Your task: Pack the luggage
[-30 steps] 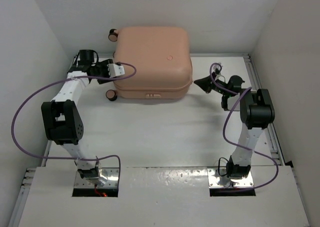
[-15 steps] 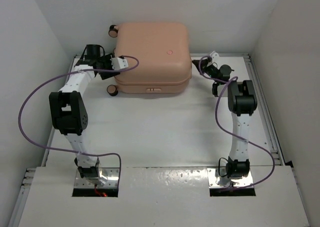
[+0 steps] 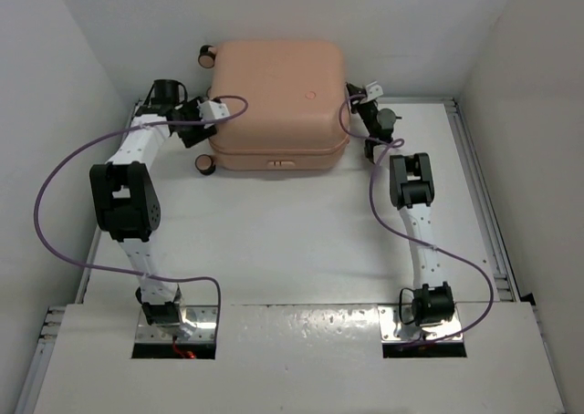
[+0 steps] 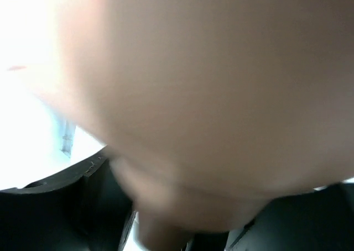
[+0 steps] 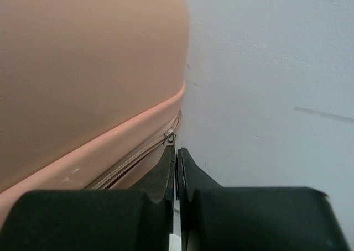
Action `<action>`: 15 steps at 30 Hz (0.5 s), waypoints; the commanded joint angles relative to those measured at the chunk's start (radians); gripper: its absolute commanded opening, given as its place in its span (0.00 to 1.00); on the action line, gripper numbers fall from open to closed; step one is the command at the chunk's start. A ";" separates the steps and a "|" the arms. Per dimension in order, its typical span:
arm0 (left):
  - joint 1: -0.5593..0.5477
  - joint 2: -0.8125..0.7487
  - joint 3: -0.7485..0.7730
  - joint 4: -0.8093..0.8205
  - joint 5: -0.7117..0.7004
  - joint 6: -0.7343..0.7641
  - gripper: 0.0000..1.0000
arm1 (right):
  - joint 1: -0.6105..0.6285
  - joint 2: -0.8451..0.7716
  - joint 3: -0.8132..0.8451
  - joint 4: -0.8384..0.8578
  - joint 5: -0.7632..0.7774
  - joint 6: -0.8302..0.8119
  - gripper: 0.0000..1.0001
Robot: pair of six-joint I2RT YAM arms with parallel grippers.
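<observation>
At luggage (image 3: pixel 278 95) sides, left hand (image 3: pixel 203 129) parted, right hand (image 5: pixel 177 151) clenched by zipper (image 5: pixel 133 161)

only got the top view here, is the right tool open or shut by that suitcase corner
observer: shut. the right wrist view shows the right tool with its fingers pressed together, tips at the luggage zipper.
operator: zipper pull anywhere near
observer: yes, a small metal pull sits just beyond the fingertips, at the corner.
operator: and the left tool
observer: the left wrist view is blurred. pink shell fills it, with dark fingers low at both sides. whether they grip cannot be told.
</observation>
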 commanded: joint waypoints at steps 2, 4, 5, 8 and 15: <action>0.053 0.049 0.074 0.133 -0.175 -0.512 0.56 | -0.033 -0.065 -0.086 0.008 0.134 -0.046 0.00; 0.053 0.025 0.083 0.207 -0.195 -0.668 0.85 | -0.031 -0.098 -0.202 0.032 0.119 -0.031 0.00; 0.053 0.011 0.083 0.224 -0.186 -0.706 0.90 | -0.033 -0.131 -0.225 0.075 0.114 -0.054 0.00; 0.053 -0.050 0.094 0.293 -0.197 -0.815 1.00 | -0.031 -0.173 -0.299 0.100 0.104 -0.043 0.00; 0.035 -0.142 0.106 0.429 -0.287 -0.882 1.00 | -0.028 -0.268 -0.431 0.194 0.178 -0.046 0.47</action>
